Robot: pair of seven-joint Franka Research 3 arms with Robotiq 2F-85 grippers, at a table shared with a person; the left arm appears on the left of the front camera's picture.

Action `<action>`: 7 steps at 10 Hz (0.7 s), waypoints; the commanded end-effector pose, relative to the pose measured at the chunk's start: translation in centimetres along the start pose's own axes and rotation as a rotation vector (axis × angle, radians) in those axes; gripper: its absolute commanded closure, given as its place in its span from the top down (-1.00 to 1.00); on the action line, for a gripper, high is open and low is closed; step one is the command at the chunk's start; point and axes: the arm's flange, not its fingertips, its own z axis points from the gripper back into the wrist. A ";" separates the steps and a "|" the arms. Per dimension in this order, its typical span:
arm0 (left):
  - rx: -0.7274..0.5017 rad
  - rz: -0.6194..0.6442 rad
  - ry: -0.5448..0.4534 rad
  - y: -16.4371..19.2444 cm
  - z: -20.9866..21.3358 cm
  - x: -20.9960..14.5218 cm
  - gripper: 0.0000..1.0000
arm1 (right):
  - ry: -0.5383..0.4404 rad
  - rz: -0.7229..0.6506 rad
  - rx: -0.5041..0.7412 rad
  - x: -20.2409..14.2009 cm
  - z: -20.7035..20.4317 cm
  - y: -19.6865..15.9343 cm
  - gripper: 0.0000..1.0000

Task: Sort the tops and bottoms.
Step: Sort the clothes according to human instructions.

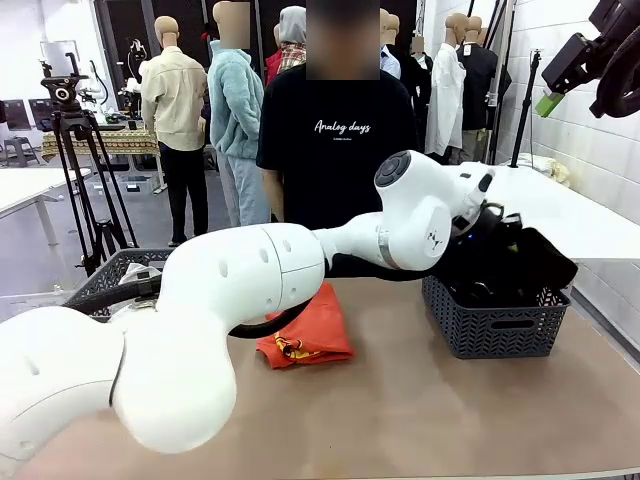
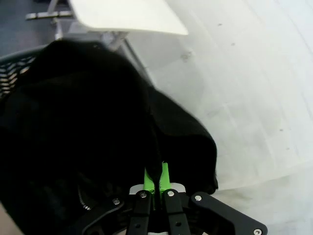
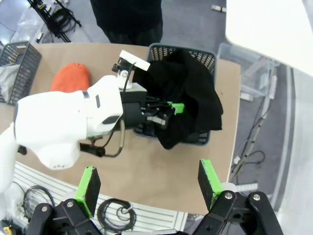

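Observation:
An orange-red top [image 1: 305, 330] with a small yellow print lies folded mid-table, also the orange-red top [image 3: 71, 77] from above. Black bottoms [image 1: 520, 265] are heaped in a dark basket [image 1: 495, 335] at the right, spilling over its rim. My left arm reaches across to that basket. My left gripper [image 2: 155, 178] is shut on the black cloth [image 2: 98, 122]; from overhead the left gripper [image 3: 168, 110] sits in the black pile [image 3: 195, 93]. My right gripper [image 3: 149, 181] hangs high above the table, open and empty, and appears as the right gripper [image 1: 552, 98] at top right.
A second dark basket [image 1: 110, 280] stands at the table's left, the same basket [image 3: 19, 58] holding something pale. A person in a black T-shirt [image 1: 335, 140] stands at the far side. A white table [image 1: 560, 205] is beyond the right basket.

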 end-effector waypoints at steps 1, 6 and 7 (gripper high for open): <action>0.115 -0.014 -0.011 -1.8 -1.8 4.2 -1.00 | -0.004 0.008 -0.004 0.0 -0.1 -0.2 1.00; 0.357 -0.063 0.053 0.2 -0.2 6.6 -1.00 | -0.004 0.008 -0.004 0.0 -0.1 -0.2 1.00; 0.406 -0.079 0.043 0.4 0.4 7.0 -1.00 | -0.004 0.008 -0.004 0.0 -0.1 -0.2 1.00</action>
